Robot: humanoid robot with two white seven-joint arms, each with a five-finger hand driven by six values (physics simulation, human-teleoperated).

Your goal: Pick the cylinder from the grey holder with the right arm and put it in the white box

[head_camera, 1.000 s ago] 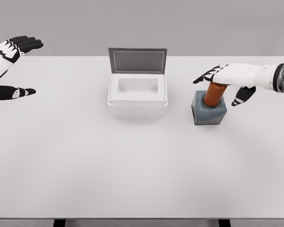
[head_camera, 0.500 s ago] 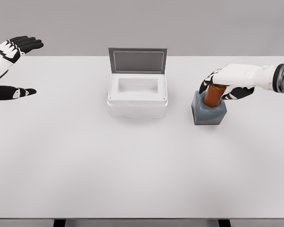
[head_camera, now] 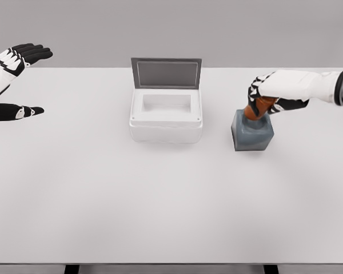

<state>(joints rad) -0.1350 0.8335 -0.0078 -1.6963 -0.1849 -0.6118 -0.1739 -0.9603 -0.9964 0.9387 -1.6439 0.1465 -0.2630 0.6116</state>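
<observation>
An orange-brown cylinder [head_camera: 255,111] is tilted in my right hand, coming out of the grey holder [head_camera: 252,135] on the right of the table. My right hand [head_camera: 267,96] is shut on the cylinder's top, hiding its upper part. The white box [head_camera: 166,115] sits at the table's middle rear, its grey lid [head_camera: 166,73] standing open behind it and its inside empty. My left hand [head_camera: 16,80] hovers open at the far left edge, holding nothing.
The white table [head_camera: 160,200] stretches wide in front of the box and holder. Its front edge [head_camera: 171,264] runs along the bottom of the view. A grey wall lies behind.
My right hand's fingers closed around the cylinder's top, and the cylinder has risen and tilted, its lower end now at the holder's top. The left arm has not moved.
</observation>
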